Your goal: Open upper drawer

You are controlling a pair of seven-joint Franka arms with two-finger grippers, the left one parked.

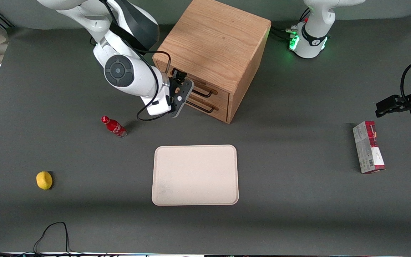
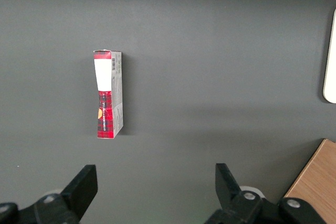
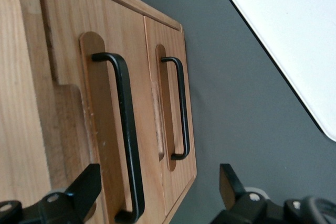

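On the grey table (image 1: 298, 200), open pincer (image 1: 181, 93) faces upper drawer (image 3: 105, 129).

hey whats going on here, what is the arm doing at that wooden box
The working arm has brought its gripper up in front of the wooden cabinet, level with the two drawers. Its fingers are open and hold nothing; the wrist view shows the upper drawer shut, its black handle not yet grasped. The lower drawer is shut too. On the table a beige tray, a red bottle, a yellow fruit and a red carton lie untouched.
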